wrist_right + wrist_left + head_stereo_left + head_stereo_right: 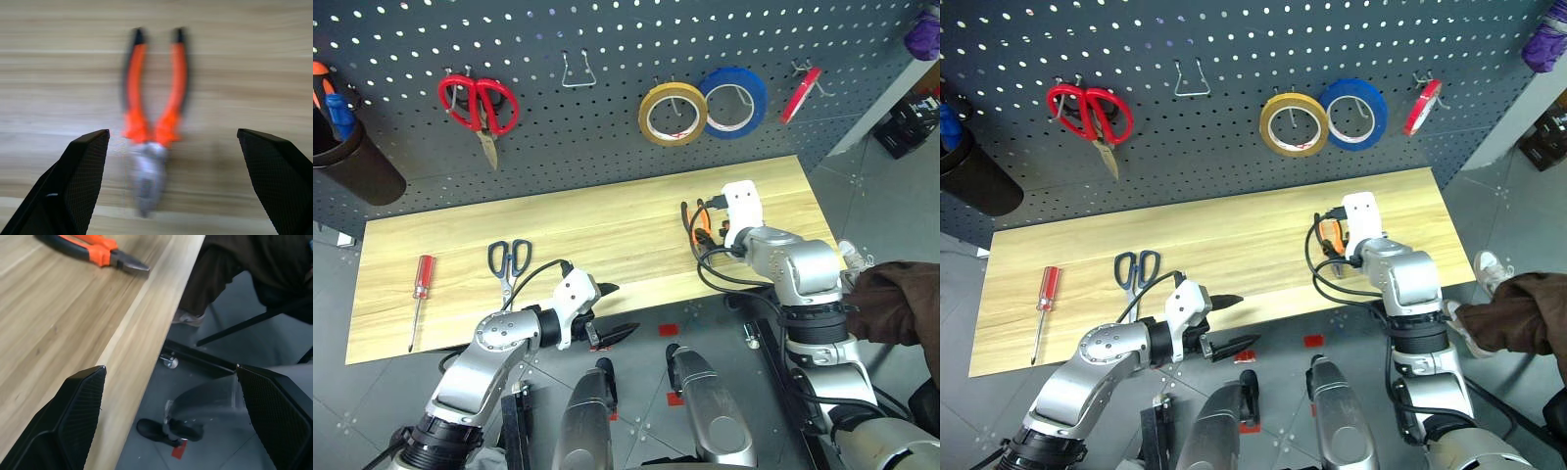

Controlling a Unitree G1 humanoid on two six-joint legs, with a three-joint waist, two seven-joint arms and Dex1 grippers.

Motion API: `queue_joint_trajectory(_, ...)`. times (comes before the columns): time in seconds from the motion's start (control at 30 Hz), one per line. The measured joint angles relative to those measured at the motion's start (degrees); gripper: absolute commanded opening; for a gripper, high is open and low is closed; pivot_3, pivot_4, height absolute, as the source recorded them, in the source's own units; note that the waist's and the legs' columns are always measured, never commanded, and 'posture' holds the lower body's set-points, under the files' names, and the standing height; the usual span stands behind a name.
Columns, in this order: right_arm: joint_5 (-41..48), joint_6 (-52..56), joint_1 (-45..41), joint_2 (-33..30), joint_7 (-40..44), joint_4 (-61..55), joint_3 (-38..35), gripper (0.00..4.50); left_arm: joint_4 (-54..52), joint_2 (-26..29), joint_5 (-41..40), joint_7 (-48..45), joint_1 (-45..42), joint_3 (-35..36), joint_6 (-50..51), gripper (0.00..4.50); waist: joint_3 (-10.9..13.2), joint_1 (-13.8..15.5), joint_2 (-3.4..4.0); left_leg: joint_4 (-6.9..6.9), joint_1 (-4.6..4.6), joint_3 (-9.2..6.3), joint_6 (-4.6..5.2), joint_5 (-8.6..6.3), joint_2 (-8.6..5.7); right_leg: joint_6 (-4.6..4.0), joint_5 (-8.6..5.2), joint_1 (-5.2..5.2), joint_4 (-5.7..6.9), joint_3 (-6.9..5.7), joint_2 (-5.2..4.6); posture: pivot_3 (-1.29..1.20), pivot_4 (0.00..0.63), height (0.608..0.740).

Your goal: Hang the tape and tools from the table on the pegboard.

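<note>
Standing in the black cup: orange and blue screwdrivers.

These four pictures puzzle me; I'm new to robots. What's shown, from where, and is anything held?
A two-armed robot faces a wooden table and a pegboard. The two wide pictures come from its head; the two close ones from its wrists. On the table lie pliers, dark-handled scissors and a red screwdriver. A yellow tape already hangs up. The left tool and right tool are both open and hold nothing; the right one hovers over the pliers.
</note>
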Motion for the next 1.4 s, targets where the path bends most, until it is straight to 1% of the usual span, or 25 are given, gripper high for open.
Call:
queue_joint_trajectory(0.13, -0.21, 0.12, -0.87, 1.68, -0.15, 1.17, 0.20, 4.49, -1.56, -0.04, -0.19, 0.55, 0.78, 0.76, 1.65, 4.50, 0.16, 0.88, 0.00, -0.03, -0.03, 0.09, -0.02, -0.02, -0.06, 0.11, -0.06, -0.03, -0.18, -0.05, -0.06, -0.19, 0.489, 0.740)
queue_joint_trajectory(0.23, -0.67, -0.54, -2.40, 1.80, -0.55, 5.08, 0.20, 4.49, -2.19, -0.28, -0.48, 1.20, 0.72, 1.00, 2.42, 4.50, 0.47, 1.08, -0.03, -0.01, -0.03, 0.24, -0.02, -0.02, -0.07, 0.13, -0.07, -0.02, -0.29, -0.05, -0.08, -0.19, 0.494, 0.740)
queue_joint_trajectory(0.33, -1.71, -1.57, -4.19, 1.03, -0.72, 9.80, 0.98, 4.49, -2.64, -1.11, -1.38, 1.50, 0.21, 0.97, 3.70, 4.50, 0.82, 1.03, -0.04, 0.00, -0.03, 0.35, -0.02, -0.01, -0.06, 0.15, -0.05, -0.07, -0.28, -0.02, -0.09, -0.18, 0.498, 0.740)
queue_joint_trajectory(0.53, -3.09, -2.01, -7.09, -0.48, -0.15, 14.73, 3.02, 4.49, -5.59, -1.79, -4.39, 2.48, -1.90, 1.64, 6.52, 4.50, 0.98, 0.85, -0.03, -0.16, -0.03, 0.48, -0.03, -0.02, -0.02, 0.15, -0.06, -0.17, -0.28, 0.04, -0.07, -0.17, 0.505, 0.740)
queue_joint_trajectory(0.73, -3.31, -2.90, -8.21, -0.59, 0.18, 18.77, 3.22, 4.49, -6.41, -1.83, -4.71, 3.34, -1.36, 2.16, 6.74, 4.50, 1.16, 0.90, -0.02, -0.18, -0.03, 0.52, -0.04, -0.03, -0.02, 0.16, -0.07, -0.18, -0.31, 0.07, -0.07, -0.16, 0.504, 0.740)
queue_joint_trajectory(1.03, -5.15, -10.75, -11.96, -0.87, 0.62, 29.37, 4.18, 4.49, -7.22, -1.80, -4.86, 4.47, -0.45, 2.64, 6.82, 4.50, 1.52, 0.97, -0.10, -0.18, -0.03, 0.65, -0.05, -0.03, -0.02, 0.18, -0.07, -0.18, -0.44, 0.16, -0.07, -0.13, 0.511, 0.740)
queue_joint_trajectory(1.2, -5.71, -13.78, -13.56, -1.38, 0.79, 33.04, 4.16, 4.49, -7.36, -1.80, -5.00, 5.21, 0.31, 2.86, 7.44, 4.50, 1.58, 1.05, -0.17, -0.27, -0.04, 0.63, -0.05, -0.04, -0.01, 0.20, -0.05, -0.15, -0.62, 0.15, -0.07, -0.13, 0.511, 0.740)
queue_joint_trajectory(1.3, -5.99, -14.29, -13.75, -1.53, 1.30, 33.63, 4.17, 3.91, -7.39, -1.76, -5.06, 5.32, 0.44, 3.27, 7.63, 4.50, 1.58, 1.07, -0.17, -0.29, -0.06, 0.63, -0.06, -0.04, 0.00, 0.23, -0.04, -0.14, -0.72, 0.15, -0.07, -0.13, 0.516, 0.740)
queue_joint_trajectory(1.4, -6.22, -13.59, -13.98, -1.80, 1.83, 33.77, 4.19, 2.98, -7.70, -1.76, -5.08, 5.48, 0.54, 3.30, 7.66, 4.50, 1.61, 1.13, -0.18, -0.29, -0.07, 0.62, -0.06, -0.05, 0.00, 0.24, -0.03, -0.13, -0.75, 0.15, -0.07, -0.13, 0.514, 0.740)
